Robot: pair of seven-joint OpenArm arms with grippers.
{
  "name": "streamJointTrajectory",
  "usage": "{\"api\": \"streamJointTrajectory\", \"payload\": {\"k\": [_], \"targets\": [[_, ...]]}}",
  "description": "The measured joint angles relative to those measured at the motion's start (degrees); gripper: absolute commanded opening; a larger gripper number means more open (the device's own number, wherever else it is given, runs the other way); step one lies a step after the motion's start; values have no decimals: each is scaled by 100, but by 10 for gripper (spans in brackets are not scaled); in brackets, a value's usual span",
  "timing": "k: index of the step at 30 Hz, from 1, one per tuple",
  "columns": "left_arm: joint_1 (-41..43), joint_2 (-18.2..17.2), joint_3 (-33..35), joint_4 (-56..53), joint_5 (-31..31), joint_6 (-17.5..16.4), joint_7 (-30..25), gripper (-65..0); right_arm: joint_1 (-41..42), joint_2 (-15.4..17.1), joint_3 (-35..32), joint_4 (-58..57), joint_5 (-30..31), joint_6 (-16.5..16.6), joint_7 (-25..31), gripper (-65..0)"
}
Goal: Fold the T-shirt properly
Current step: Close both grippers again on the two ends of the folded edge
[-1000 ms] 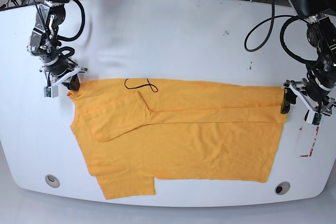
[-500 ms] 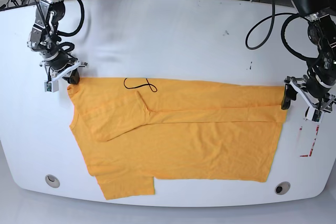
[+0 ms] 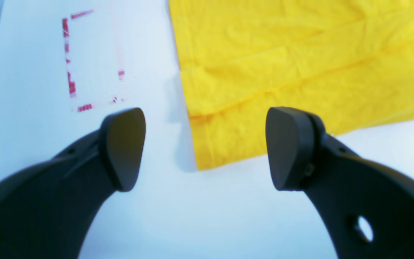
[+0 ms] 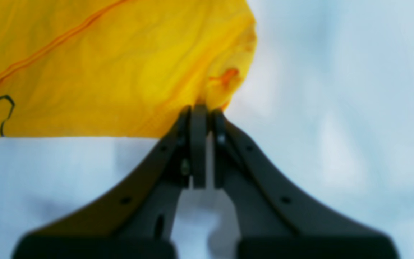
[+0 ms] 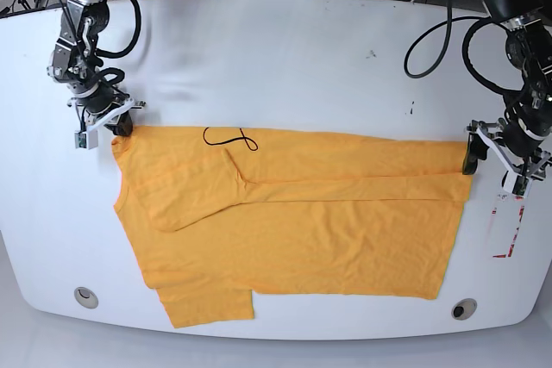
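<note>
T-shirt (image 5: pixel 293 213) lies spread flat across the near half of the white table (image 5: pixel 285 58), its top part folded down. Left pincer (image 3: pixel 207 147), jaws wide apart, hovers just off the shirt's corner. Right pincer (image 4: pixel 199 111), jaws together, is clamped on the shirt's far corner beside the black squiggle (image 5: pixel 231 139).

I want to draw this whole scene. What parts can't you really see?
- T-shirt: underside hidden by its own folded cloth, base view.
- Right pincer: blurred in its wrist view, the pinched cloth edge unclear.
- Red marks: smeared, unreadable, left wrist view.
- Both arms: tops cut off, base view.
</note>
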Motion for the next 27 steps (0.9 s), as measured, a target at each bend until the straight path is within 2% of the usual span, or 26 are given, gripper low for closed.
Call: {"api": "streamJointTrajectory", "payload": {"k": [9, 27], "targets": [[-114, 59, -7, -273, 2, 20, -35, -157, 11, 0, 0, 7, 0, 0, -35, -649], [-376, 109, -26, -1770, 22, 81, -308, -159, -2, 0, 0, 11, -20, 2, -35, -649]]}}
